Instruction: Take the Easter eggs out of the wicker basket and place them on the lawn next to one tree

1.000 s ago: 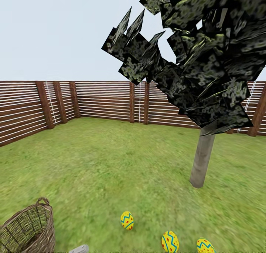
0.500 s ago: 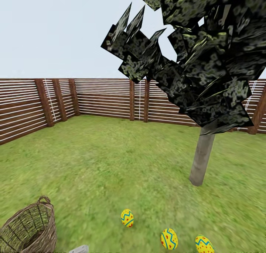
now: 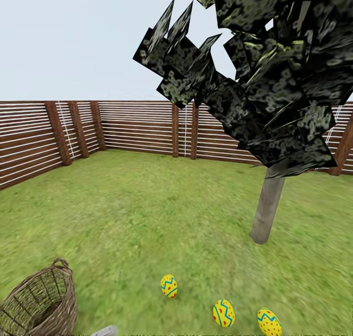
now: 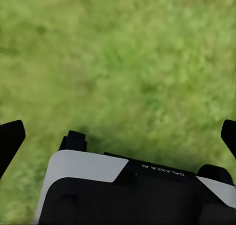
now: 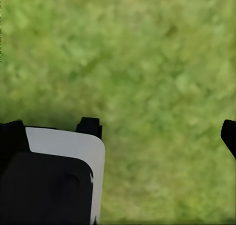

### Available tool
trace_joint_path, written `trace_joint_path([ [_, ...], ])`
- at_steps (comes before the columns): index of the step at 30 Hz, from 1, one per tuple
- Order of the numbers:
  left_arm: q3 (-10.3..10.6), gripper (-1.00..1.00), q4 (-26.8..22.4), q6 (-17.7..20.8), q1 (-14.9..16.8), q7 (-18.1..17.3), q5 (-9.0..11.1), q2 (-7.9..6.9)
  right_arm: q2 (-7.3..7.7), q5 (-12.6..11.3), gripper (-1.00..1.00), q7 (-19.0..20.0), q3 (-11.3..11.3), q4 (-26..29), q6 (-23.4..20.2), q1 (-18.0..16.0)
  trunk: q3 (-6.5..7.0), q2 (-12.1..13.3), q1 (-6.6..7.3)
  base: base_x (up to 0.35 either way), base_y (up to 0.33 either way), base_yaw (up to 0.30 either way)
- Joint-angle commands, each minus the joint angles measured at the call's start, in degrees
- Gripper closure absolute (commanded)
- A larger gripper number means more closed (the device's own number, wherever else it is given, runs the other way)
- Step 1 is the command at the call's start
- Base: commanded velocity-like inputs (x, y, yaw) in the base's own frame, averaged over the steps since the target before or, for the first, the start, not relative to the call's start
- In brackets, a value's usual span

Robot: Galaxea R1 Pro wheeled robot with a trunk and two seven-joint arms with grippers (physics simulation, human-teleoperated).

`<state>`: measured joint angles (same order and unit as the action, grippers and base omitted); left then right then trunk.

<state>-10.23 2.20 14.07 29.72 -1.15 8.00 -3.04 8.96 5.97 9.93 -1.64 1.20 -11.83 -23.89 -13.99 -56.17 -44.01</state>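
Three Easter eggs lie on lawn near tree

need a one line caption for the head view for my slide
Three yellow painted Easter eggs lie on the green lawn between the brown wicker basket and the grey-trunked tree.

left gripper: jaws spread wide, empty | right gripper: jaws spread wide, empty

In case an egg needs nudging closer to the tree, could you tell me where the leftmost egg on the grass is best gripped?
Take the leftmost egg across its widest middle, coming from above. It stands nearly upright on the lawn, with open grass all around it.
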Motion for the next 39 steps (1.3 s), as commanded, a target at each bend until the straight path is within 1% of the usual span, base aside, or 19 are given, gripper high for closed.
trace_joint_path([
  [1, -0.05, -1.0, 0.11, 0.11, 0.08, -0.13, 0.6, -0.03, 0.02, 0.61, -1.0, 0.27, -0.12, 0.13, -0.29, -0.01, 0.01, 0.36, 0.22, 0.0, 0.0, 0.0],
  [23, 0.03, -1.0, 1.05, 0.43, 0.08, -0.08, 0.43, -0.02, -0.24, 0.71, -1.0, 0.23, -0.21, 0.04, -0.31, -0.01, 1.91, 9.18, 5.05, 0.0, 0.0, 0.0],
  [31, 0.04, -1.0, 1.11, 0.51, 0.08, -0.15, 0.43, -0.03, -0.32, 0.71, -1.0, -0.78, -0.25, -0.34, -0.42, -0.01, 2.6, 12.39, 6.81, 0.0, 0.0, 0.0],
  [33, 0.04, -1.0, 1.15, 0.61, 0.08, -0.25, 0.43, -0.05, -0.7, 0.74, -1.0, -1.15, -0.34, -1.7, -0.42, -0.01, 2.77, 13.19, 7.25, 0.0, 0.0, 0.0],
  [35, 0.04, -1.0, 1.21, 0.85, -0.3, -0.48, 0.48, -0.18, -1.76, 0.78, -1.0, -1.75, -0.36, -3.41, -0.27, -0.01, 2.95, 14.0, 7.69, 0.0, 0.0, 0.0],
  [36, 0.04, -1.0, 1.22, 0.97, -1.56, -0.71, 0.44, -1.03, -2.67, 0.79, -1.0, -2.45, -0.37, -4.33, -0.16, -0.01, 3.03, 14.4, 7.91, 0.0, 0.0, 0.0],
  [38, 0.04, -1.0, 1.22, 0.87, -3.44, -2.28, 0.38, -2.96, -3.43, 0.82, -1.0, -3.58, -0.38, -5.0, -0.04, -0.01, 3.2, 15.2, 8.35, 0.0, 0.0, 0.0],
  [39, 0.04, -1.0, 1.22, 0.83, -4.3, -4.82, 0.38, -4.13, -3.68, 0.84, -1.0, -4.19, -0.38, -5.26, -0.04, -0.01, 3.29, 15.6, 8.57, 0.0, 0.0, 0.0],
])
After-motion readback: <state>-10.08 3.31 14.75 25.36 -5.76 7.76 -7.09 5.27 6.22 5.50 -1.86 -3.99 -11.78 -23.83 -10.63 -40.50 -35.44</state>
